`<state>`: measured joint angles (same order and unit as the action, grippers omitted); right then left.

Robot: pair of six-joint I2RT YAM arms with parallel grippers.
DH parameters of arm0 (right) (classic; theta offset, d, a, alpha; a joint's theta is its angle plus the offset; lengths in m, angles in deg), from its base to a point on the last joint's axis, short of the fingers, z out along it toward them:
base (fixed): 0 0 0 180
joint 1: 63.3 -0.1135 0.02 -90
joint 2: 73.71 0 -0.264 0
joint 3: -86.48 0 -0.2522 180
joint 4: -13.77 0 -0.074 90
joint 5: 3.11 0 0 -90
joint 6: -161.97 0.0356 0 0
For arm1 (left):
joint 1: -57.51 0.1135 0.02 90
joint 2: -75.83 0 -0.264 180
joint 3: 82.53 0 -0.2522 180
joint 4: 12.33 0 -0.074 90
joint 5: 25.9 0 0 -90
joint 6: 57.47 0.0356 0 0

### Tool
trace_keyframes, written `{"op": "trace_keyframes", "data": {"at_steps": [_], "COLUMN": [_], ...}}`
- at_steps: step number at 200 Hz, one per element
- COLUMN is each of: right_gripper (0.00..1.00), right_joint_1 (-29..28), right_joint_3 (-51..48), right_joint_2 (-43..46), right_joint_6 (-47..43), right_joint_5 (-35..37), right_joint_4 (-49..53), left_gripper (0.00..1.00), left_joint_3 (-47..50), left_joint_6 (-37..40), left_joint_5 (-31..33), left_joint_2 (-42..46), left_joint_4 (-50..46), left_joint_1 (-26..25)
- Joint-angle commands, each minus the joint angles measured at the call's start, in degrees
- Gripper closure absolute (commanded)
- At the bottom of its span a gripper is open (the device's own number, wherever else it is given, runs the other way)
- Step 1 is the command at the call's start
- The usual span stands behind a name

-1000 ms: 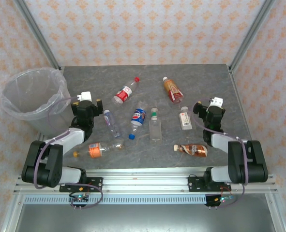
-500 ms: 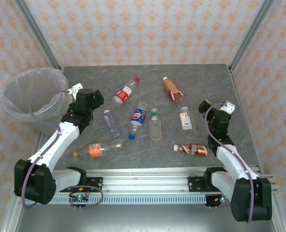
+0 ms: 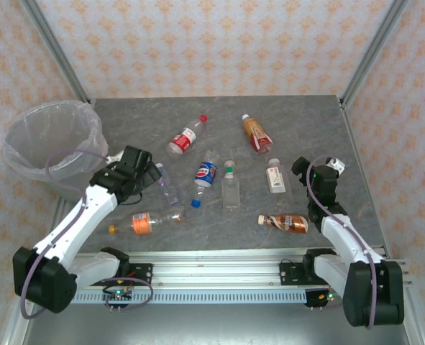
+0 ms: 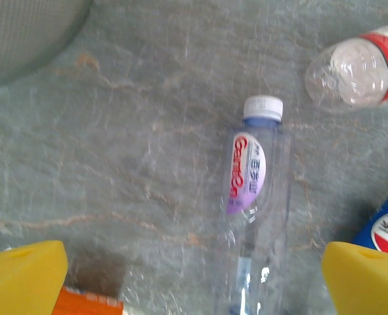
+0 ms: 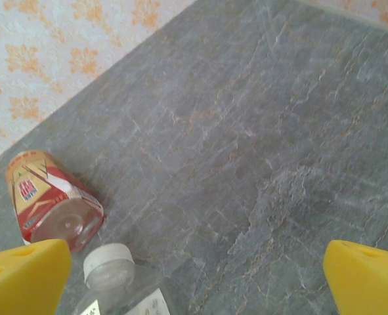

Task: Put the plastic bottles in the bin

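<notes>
Both hands stand wide open and empty: the left hand (image 3: 147, 173) hovers above a white-capped bottle (image 4: 249, 170) whose label reads roughly "Ganten" in red, and the right hand (image 3: 307, 169) hangs near the right edge of the worktop (image 3: 305, 115). The other plastic bottles (image 3: 231, 188) lie scattered mid-worktop, the far strip bare. The bin (image 3: 14, 154) stands at the far left.

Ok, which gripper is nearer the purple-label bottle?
Left. The left gripper hangs open directly above the purple-label bottle; the right gripper is far off to its right.
</notes>
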<state>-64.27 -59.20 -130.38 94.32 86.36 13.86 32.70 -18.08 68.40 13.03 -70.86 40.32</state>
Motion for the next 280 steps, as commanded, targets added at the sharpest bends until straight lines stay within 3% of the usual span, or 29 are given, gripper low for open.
{"op": "trace_keyframes", "data": {"at_steps": [1,43,79,146,168,249,280], "right_gripper": [0.01,0.01,0.01,0.01,0.01,0.01,0.01], "right_joint_1": [-0.19,-0.23,-0.17,-0.21,-0.23,-0.17,-0.24], "right_joint_3": [2.95,5.31,5.22,1.37,0.81,3.85,4.48], "right_joint_2": [-2.50,-3.99,-2.83,3.75,6.10,9.82,9.64], "right_joint_6": [1.20,-0.15,-0.39,-1.00,-1.55,-5.39,-5.76], "right_joint_5": [-2.53,-4.64,-5.26,-2.40,-1.62,-2.19,-2.98], "right_joint_4": [-0.12,4.02,5.50,4.88,5.64,9.53,9.03], "left_gripper": [0.00,0.00,0.00,0.03,0.09,0.47,0.51], "left_joint_3": [1.25,-6.90,-6.68,-8.57,-8.64,-12.18,-12.07], "left_joint_6": [-1.86,5.80,1.56,3.71,3.69,7.57,9.03], "left_joint_5": [-4.08,-3.19,1.18,3.28,2.68,3.13,3.66], "left_joint_2": [-2.57,-16.27,-23.58,-33.06,-34.88,-36.59,-33.11], "left_joint_4": [1.88,2.13,6.13,15.52,17.83,20.59,19.99], "left_joint_1": [-0.43,-4.97,-6.53,-6.46,-6.50,-6.60,-6.54]}}
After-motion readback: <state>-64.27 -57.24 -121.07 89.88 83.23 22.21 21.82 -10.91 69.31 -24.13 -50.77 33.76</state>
